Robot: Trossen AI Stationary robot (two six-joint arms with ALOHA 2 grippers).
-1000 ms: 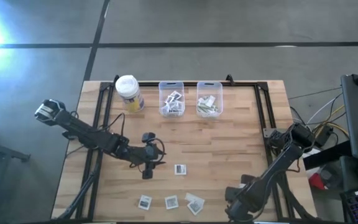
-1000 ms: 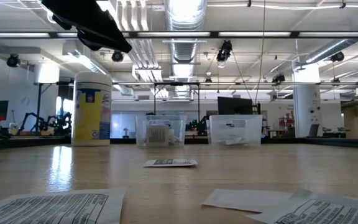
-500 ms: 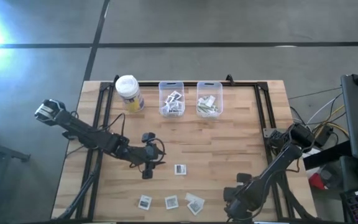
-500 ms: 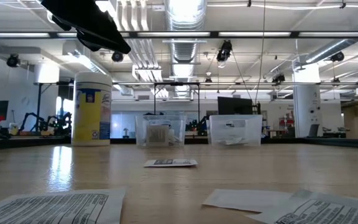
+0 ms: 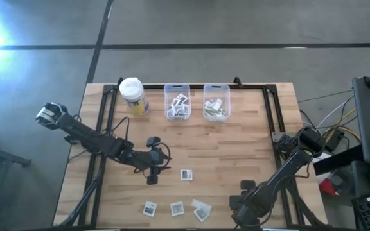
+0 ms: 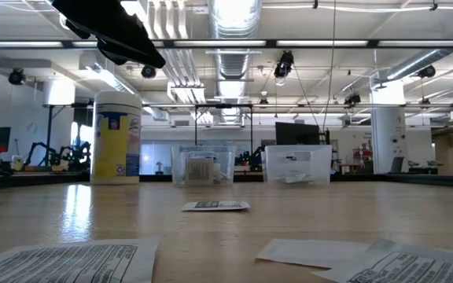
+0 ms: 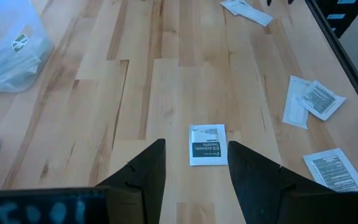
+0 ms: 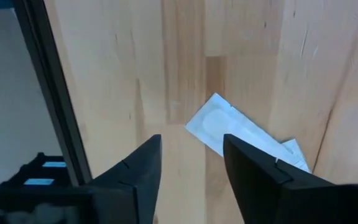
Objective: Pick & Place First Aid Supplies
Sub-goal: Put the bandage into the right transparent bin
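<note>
The first aid supplies are flat white packets on the wooden table. One square packet with a dark patch (image 7: pixel 208 144) (image 5: pixel 186 174) lies just ahead of my left gripper (image 7: pixel 194 165) (image 5: pixel 151 174), which is open above the table's middle. Four more packets (image 5: pixel 177 208) lie near the front edge. My right gripper (image 8: pixel 191 162) (image 5: pixel 239 212) points down, open, over the near right part of the table. A narrow white strip packet (image 8: pixel 229 127) lies flat on the wood just beyond its fingertips. Neither gripper touches anything.
Two clear bins (image 5: pixel 177 101) (image 5: pixel 216 101) holding packets stand at the far edge, with a yellow container with a white lid (image 5: pixel 133 96) to their left. A black frame rail (image 8: pixel 48 93) runs beside my right gripper. Bare wood lies between the bins and the loose packets.
My right arm's hand has sunk a little toward the table near the front edge and rolled slightly. The packets lie where they were.
</note>
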